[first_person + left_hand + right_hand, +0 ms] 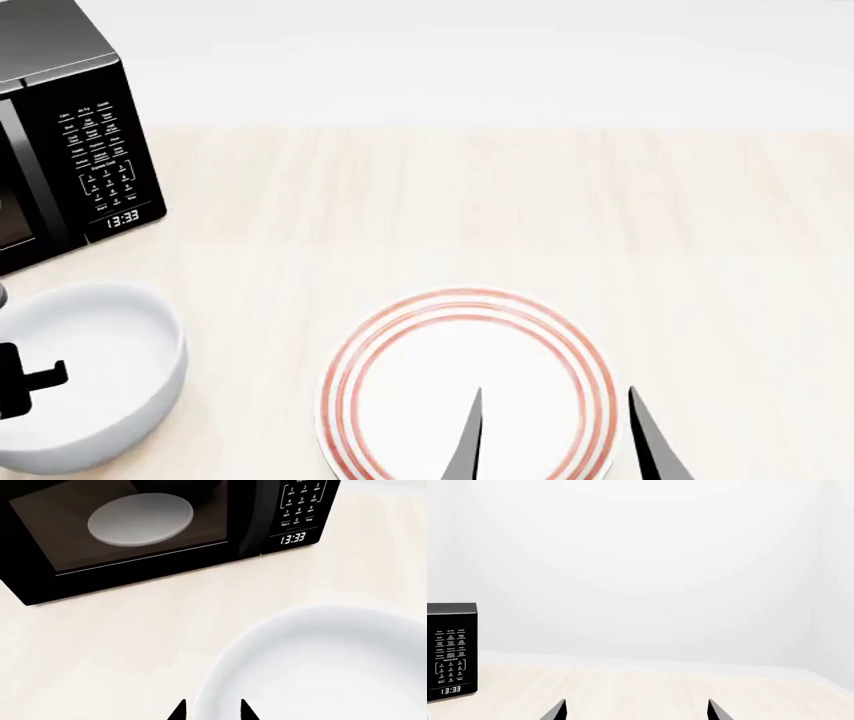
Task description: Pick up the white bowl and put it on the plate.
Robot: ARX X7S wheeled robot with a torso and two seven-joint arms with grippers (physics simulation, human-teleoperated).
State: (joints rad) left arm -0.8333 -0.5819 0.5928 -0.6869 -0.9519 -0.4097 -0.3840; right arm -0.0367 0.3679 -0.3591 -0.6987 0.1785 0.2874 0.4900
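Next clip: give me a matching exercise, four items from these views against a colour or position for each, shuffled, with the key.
Items:
1. white bowl
2. plate
3. microwave
4. right gripper

Descriptions:
A. black, clock reads 13:33
B. jaws apart above the plate's near edge
C. plain white, front left of the table
D. red rings round the rim

Pairs: 1-C, 2-D, 3-A, 4-B

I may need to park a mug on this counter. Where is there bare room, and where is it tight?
The widest bare wood runs from the microwave rightward, behind the plate up to the wall. A narrower strip lies between the white bowl and the plate. It is crowded at the near left, where the left end effector sits at the bowl's rim just before the microwave.
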